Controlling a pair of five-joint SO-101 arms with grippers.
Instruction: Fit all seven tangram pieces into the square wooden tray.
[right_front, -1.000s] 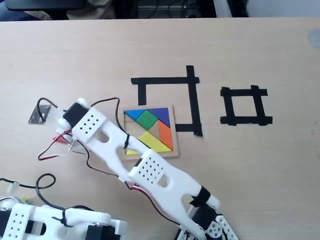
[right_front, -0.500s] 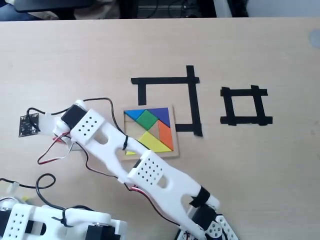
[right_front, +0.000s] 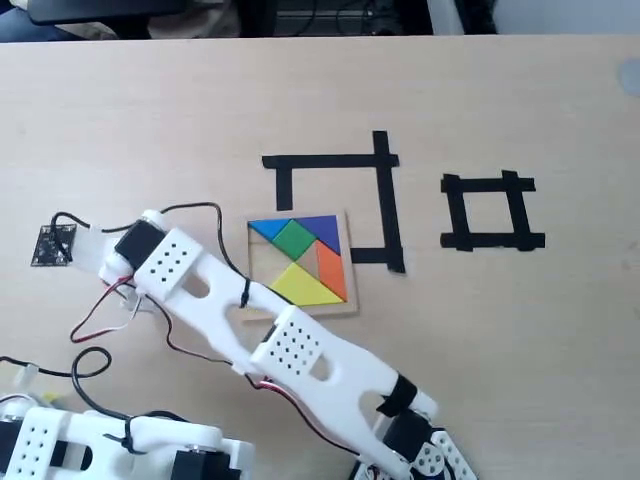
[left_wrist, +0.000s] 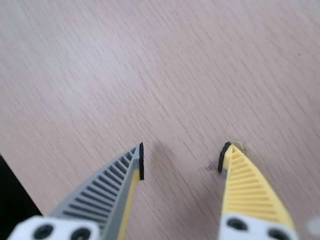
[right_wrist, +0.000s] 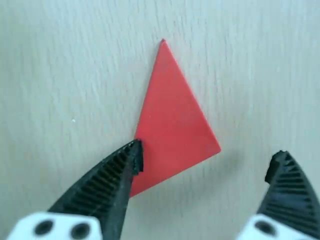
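At the far left, the left arm (right_front: 130, 440) lies folded at the near edge of the table (right_front: 120, 120). Its wrist view shows the left gripper (left_wrist: 182, 156) over bare wood, its grey and yellow fingers spread apart with nothing between them. The right arm (right_front: 230, 310) stretches from its base at the near edge diagonally to a spot left of the square wooden tray (right_front: 320, 308), passing over the tray's near left corner. There the right gripper (right_wrist: 206, 156) hangs above the red triangle (right_wrist: 172, 135), which lies flat on the table outside the tray. The black fingers are parted, one tip over the triangle's edge and the other out past its wide end; whether they touch it cannot be told. The tray holds blue, green, orange and yellow pieces (right_front: 300, 283) lying flat. It sits partly inside a black tape outline (right_front: 383, 190), and a smaller tape square (right_front: 490, 240) lies further right, well apart.
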